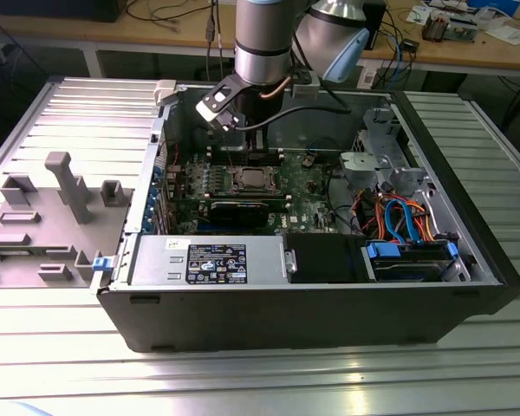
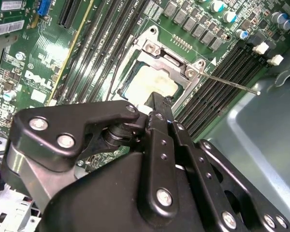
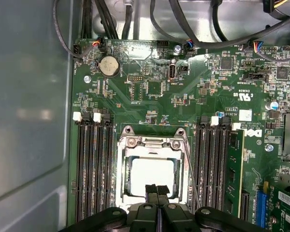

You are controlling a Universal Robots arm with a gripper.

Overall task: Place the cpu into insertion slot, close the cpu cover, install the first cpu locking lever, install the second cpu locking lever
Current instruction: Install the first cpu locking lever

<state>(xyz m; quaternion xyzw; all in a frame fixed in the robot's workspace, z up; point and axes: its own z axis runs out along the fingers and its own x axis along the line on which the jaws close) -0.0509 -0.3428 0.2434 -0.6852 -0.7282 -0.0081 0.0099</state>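
Observation:
The cpu [image 3: 147,174] lies flat in the insertion slot on the green motherboard, its pale metal top bright in both wrist views [image 2: 152,82]. The cpu cover [image 3: 150,143] is a silvery frame lying down around it. A thin locking lever [image 2: 232,83] sticks out sideways from the socket's corner, and a lever wire [image 3: 191,169] runs along one side of the socket. My gripper [image 3: 157,189] hovers just over the socket's edge, shut, with its two black fingertips pressed together and nothing between them. In the exterior view the gripper [image 1: 243,143] hangs above the socket [image 1: 247,180].
The open computer case [image 1: 312,303] lies on a ribbed metal table. Memory slots [image 3: 92,169] flank the socket on both sides. A power supply box [image 1: 208,260] sits at the case's front, with cables and drive bays [image 1: 407,225] toward the exterior view's right. A grey fixture [image 1: 61,199] stands on the table.

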